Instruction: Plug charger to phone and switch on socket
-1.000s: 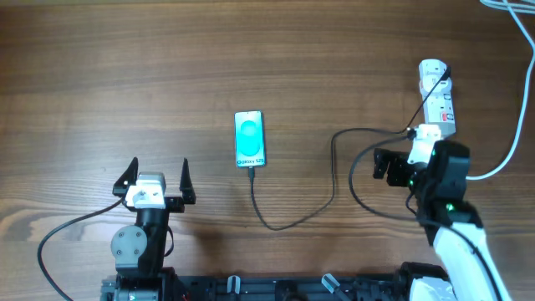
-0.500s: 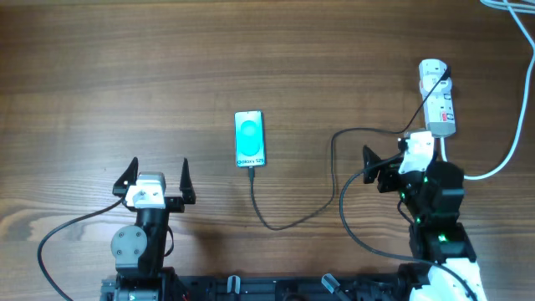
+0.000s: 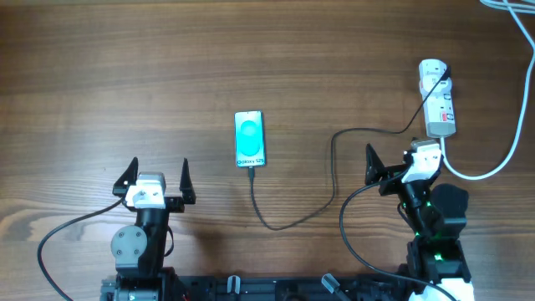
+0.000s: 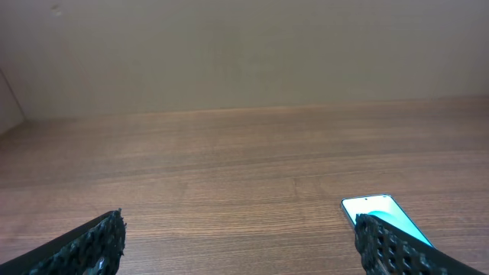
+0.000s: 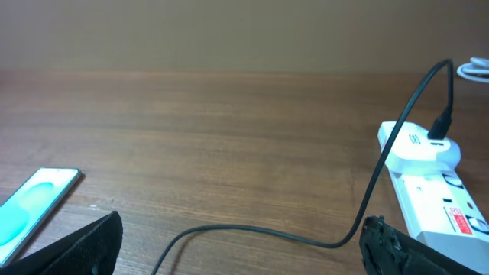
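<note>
At centre of the overhead view I note the phone [image 3: 250, 140], the charger [image 3: 288, 221] meeting its lower edge and looping right to the socket [image 3: 438, 99] at upper right. Left gripper [image 3: 158, 167], lower left, and right gripper [image 3: 393, 161], below the socket, both gape wide, holding nothing.

Matt brown wood-grain table [image 3: 167, 67], glossy glass-screened phone [image 3: 250, 139], smooth white plastic socket [image 3: 437, 99], textured black fingers [image 4: 393, 248]

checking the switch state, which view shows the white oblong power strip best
Overhead view: the whole white oblong power strip shows, with its black plug. Right wrist view crops it at the frame's edge; left wrist view misses it.
</note>
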`<state>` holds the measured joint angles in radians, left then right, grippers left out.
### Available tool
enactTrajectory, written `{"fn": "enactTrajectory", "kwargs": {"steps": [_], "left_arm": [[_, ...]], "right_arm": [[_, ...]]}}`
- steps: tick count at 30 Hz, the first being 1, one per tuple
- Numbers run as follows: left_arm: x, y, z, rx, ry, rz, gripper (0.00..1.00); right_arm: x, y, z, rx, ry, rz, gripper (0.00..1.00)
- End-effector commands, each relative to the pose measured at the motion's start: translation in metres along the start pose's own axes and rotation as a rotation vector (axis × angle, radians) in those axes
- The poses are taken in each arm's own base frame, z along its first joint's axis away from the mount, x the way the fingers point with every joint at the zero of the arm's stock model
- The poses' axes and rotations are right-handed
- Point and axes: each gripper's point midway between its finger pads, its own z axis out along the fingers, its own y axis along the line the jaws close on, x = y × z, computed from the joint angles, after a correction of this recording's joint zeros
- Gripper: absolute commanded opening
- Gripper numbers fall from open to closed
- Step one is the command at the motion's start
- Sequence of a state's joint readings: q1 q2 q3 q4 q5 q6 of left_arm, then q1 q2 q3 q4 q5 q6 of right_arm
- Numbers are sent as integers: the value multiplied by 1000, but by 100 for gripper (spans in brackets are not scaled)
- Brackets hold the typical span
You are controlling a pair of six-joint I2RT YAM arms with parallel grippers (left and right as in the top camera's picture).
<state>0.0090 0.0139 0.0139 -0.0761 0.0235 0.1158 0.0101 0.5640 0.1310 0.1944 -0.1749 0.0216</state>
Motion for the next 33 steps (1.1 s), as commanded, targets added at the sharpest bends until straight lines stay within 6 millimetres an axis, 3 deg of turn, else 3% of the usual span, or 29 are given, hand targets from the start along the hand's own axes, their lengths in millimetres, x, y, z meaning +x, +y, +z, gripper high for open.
{"fn": "enactTrajectory", "kwargs": {"steps": [1, 13, 20, 27, 33], "left_arm": [[2, 4, 0, -19, -2, 11, 100], [2, 4, 0, -19, -2, 10, 100], [2, 4, 0, -19, -2, 11, 100], [2, 4, 0, -19, -2, 11, 100], [2, 4, 0, -19, -2, 10, 100]], "right_arm": [[0, -1, -2, 9, -10, 5, 100], [-3, 1, -15, 1, -144, 42, 100], [23, -2, -23, 33, -51, 48, 100], [-18, 1, -41, 31, -241, 22, 100], [-19, 1, -42, 31, -247, 21, 100]]}}
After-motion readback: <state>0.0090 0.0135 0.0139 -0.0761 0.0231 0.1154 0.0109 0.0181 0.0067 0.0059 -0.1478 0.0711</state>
